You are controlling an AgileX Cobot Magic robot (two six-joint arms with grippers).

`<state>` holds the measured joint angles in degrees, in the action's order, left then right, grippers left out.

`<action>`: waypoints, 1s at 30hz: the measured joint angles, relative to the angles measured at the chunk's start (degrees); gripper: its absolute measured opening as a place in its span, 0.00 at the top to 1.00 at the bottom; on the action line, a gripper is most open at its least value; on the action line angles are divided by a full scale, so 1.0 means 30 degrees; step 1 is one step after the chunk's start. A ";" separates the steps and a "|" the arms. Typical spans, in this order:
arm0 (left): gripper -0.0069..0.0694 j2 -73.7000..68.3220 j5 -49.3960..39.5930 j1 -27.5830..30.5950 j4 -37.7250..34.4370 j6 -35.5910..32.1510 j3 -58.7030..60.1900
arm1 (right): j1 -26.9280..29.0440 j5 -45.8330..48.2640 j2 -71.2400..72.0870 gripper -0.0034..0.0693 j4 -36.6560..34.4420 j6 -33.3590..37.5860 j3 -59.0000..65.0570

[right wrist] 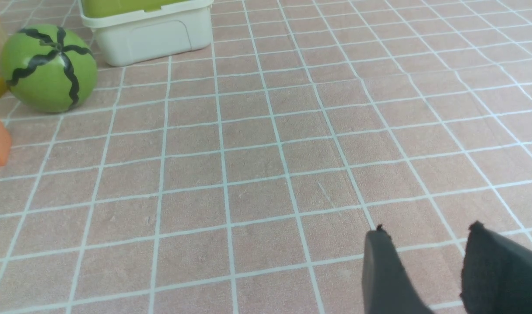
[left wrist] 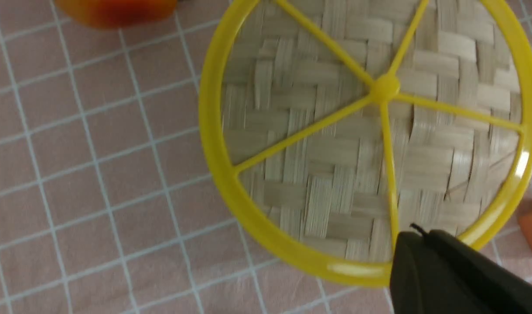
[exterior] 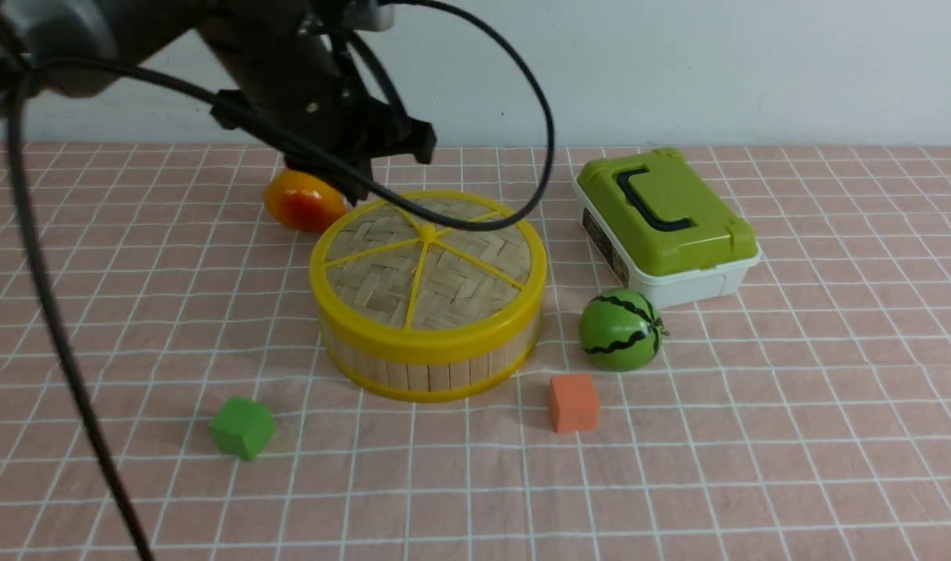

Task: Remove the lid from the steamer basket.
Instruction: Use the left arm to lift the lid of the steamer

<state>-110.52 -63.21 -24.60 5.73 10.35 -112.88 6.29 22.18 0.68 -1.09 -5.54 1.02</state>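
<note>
**DESK:** How far along is it?

**PHOTO:** Barely begun. From the near edge there is a green cube (exterior: 242, 427) on the left and an orange cube (exterior: 574, 402) on the right. Behind them, mid-table, stands the basket (exterior: 429, 374) with the lid (exterior: 427, 261) seated on it, yellow rim on yellow rim. No gap shows on the near side. The lift and the setting down are all left to do.

**DESK:** And the pincers?

**PHOTO:** The right pincer (right wrist: 427, 229) hangs with jaws apart over bare cloth (exterior: 756, 467), off to the right, with nothing between them. The left pincer (exterior: 356, 187) is above the lid's far-left edge, jaws together. Its wrist view shows one dark finger (left wrist: 423, 266) over the rim. I judge it clear of the rim, though the other finger is hidden.

**DESK:** So where does the lid lie against it?

**PHOTO:** Nearer than the left pincer and to its right, with the knob (exterior: 427, 232) well clear. Not even the far-left rim meets it. An orange fruit (exterior: 304, 201) sits just beyond, to the left.
</note>
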 joint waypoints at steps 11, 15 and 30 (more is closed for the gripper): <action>0.62 -0.5384 -0.0387 -0.0378 0.0605 0.0059 -0.5398 | 0.0000 0.0000 0.0000 0.62 0.0000 0.0000 0.0000; 0.47 -0.6154 -0.0332 -0.0471 0.0669 -0.0351 -0.5539 | 0.0000 0.0000 0.0000 0.62 0.0000 0.0000 0.0000; 0.61 -0.7140 0.0100 -0.0596 0.1316 -0.0537 -0.5585 | 0.0000 0.0000 0.0000 0.62 0.0000 0.0000 0.0000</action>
<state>-131.94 -62.91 -26.39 9.67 8.74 -129.64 6.29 22.18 0.68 -1.09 -5.54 1.02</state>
